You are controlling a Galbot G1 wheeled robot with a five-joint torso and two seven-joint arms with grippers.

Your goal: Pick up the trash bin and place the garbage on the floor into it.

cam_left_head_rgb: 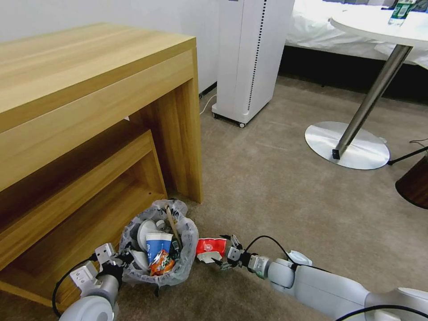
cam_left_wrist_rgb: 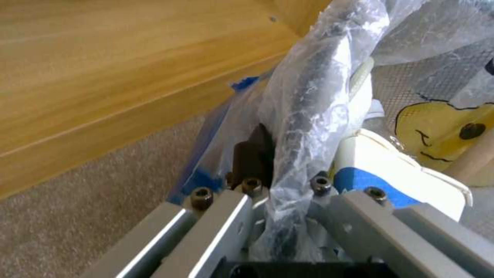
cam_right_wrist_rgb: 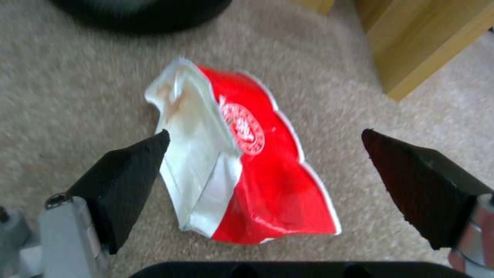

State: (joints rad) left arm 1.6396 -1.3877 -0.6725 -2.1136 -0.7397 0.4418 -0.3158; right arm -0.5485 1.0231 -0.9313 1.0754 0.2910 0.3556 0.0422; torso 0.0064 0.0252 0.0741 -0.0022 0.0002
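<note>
Underfoot, beige-tan carpet covers the floor, running from a light wooden desk with a lower shelf on the robot's left to a white wheeled appliance against the far wall. On the right stands a round white table on a slanted metal leg with a flat disc base; a bed with white linen lies behind it.

Just off the desk's near corner sits the trash bin, its crinkly clear liner bunched over the rim. Inside it are a blue-and-white paper cup, an orange wrapper, a wooden stick leaning upright, and white pieces at the back.

The left gripper is at the bin's left rim, its fingers closed on the rim and liner; the left wrist view shows the plastic-wrapped edge pinched between the finger mounts.

Right beside the bin, on its right, a red-and-white wrapper lies flat on the carpet, its white inner side folded open. The right gripper reaches in low from the right, fingers spread wide, one black fingertip at the wrapper's white edge and the other clear of its red side, neither pressing it.
</note>
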